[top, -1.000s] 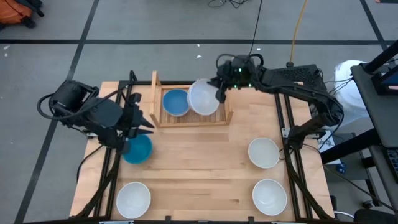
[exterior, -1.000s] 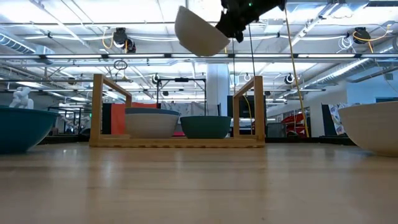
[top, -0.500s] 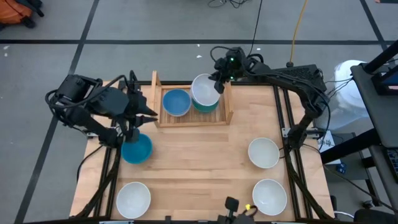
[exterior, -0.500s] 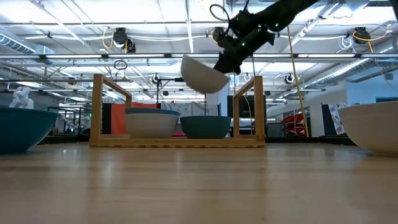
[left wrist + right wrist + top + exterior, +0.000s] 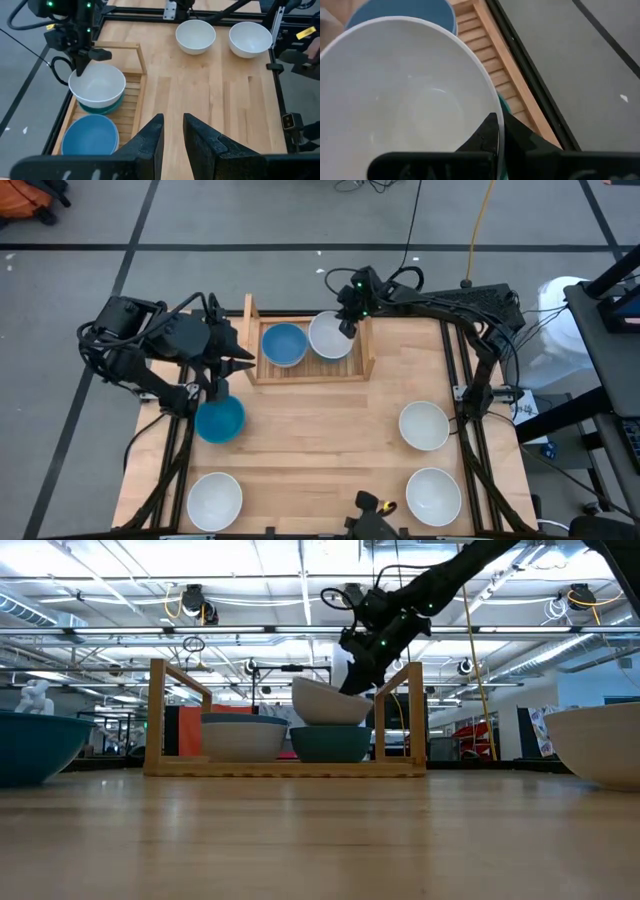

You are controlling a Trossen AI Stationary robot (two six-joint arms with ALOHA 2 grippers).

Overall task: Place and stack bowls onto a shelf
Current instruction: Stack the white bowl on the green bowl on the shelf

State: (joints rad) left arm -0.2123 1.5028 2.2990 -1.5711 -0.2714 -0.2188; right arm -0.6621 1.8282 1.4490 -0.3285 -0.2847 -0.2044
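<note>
My right gripper [image 5: 349, 323] is shut on a white bowl [image 5: 330, 336] over the right half of the slatted wooden shelf [image 5: 310, 372]. That bowl has only its bottom in the dark green bowl [image 5: 330, 745]. Beside it on the shelf, a blue bowl [image 5: 283, 345] is nested on a white one [image 5: 243, 740]. My left gripper [image 5: 232, 362] hangs slightly open above the table's left part. It is just beyond another blue bowl [image 5: 220, 420] and touches nothing. Three white bowls stand on the table [image 5: 424, 425], [image 5: 433, 495], [image 5: 215, 500]. My right gripper pinches the white bowl's rim [image 5: 496, 117] on its far right side, with one finger [image 5: 487, 132] inside and one outside. The fingers come slanting down from the far right. The bowl is still a little tilted, with its bottom [image 5: 328, 720] just in the green bowl.
The shelf's two upright side boards [image 5: 157, 715], [image 5: 414, 715] flank the bowls. The right board stands close beside my right gripper. Bare tabletop [image 5: 320, 440] lies between the shelf and the near bowls. Black frame rails run along both table sides [image 5: 462, 380].
My right gripper has come down and slightly toward the far left. It has carried the white bowl from high above the shelf into the green bowl, and the bowl has partly levelled from a tilt. My left arm has drawn slightly toward the far edge, away from the blue bowl on the table.
</note>
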